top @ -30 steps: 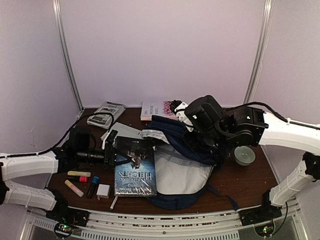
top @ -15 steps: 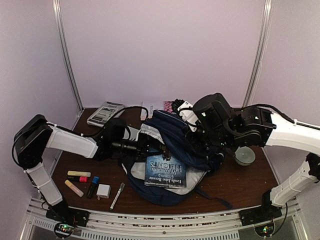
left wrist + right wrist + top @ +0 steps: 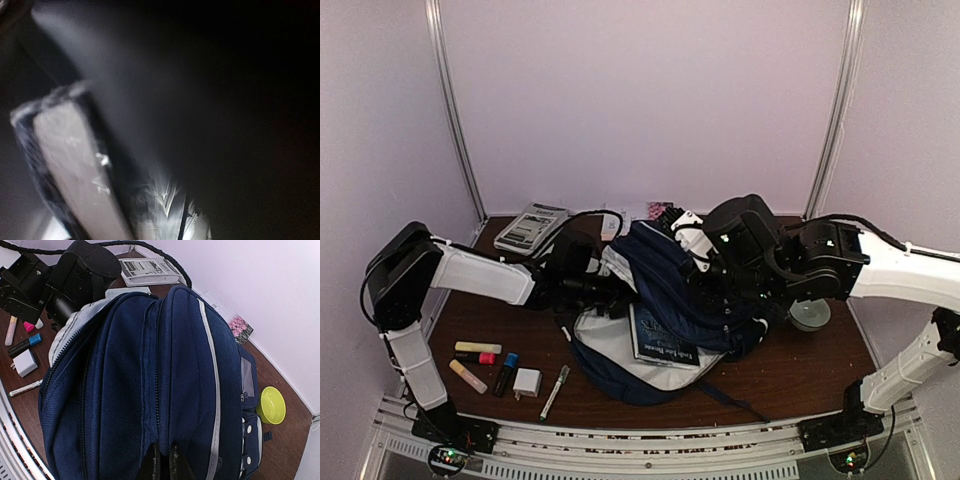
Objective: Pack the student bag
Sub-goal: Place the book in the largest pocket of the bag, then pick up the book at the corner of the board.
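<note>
Reporting for you: student bag point(image 3: 670, 285) lies mid-table point(image 3: 820, 350), mouth open to the left | right gripper point(image 3: 162, 462) jaws pinch the navy fabric at its top, holding it raised | left gripper point(image 3: 603, 289) reaches into the mouth, fingertips hidden, so you cannot tell their spread | blue book point(image 3: 660, 338) lies inside on the grey lining.

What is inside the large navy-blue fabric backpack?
A dark blue paperback book lies in the open mouth of the backpack, on grey lining. The navy upper part covers everything deeper, so other contents cannot be seen.
</note>
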Tool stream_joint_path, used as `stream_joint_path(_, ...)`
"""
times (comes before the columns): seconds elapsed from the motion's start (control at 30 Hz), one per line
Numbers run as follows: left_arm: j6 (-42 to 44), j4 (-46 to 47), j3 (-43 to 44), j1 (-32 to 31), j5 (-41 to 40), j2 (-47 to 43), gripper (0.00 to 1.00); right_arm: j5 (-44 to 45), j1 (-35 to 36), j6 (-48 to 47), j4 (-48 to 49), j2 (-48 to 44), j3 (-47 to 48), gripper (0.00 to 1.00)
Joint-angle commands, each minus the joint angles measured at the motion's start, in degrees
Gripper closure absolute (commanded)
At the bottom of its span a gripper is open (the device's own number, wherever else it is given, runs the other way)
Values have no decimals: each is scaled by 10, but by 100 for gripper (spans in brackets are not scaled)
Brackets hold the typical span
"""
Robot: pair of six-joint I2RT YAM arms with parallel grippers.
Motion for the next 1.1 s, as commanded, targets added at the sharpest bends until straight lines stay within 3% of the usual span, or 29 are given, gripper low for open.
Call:
stream_joint_path(0.0, 27, 14, 19, -15, -61, -48, 29, 4, 10, -5, 80, -21, 9, 100)
stream_joint_path(0.13, 72, -62, -3, -23, -111, -123, 17, 18, 10, -4, 78, -26, 2, 100)
stream_joint_path(0.37, 188, -359, -21, -45, -332, -311, 9, 21, 5, -1, 80, -50, -34, 100)
stream_joint_path(0.63, 195, -564, -86, -35, -550, -477, 2, -85, 5, -3, 88, -50, -100, 100)
stream_joint_path(0.83, 226, -565, -127, 50, -556, -550, 2, -119, 7, 8, 83, 4, -85, 100)
stream_joint_path(1.07, 260, -433, -171, 259, -411, -569, 2, -138, 9, 21, 92, 36, -69, 100)
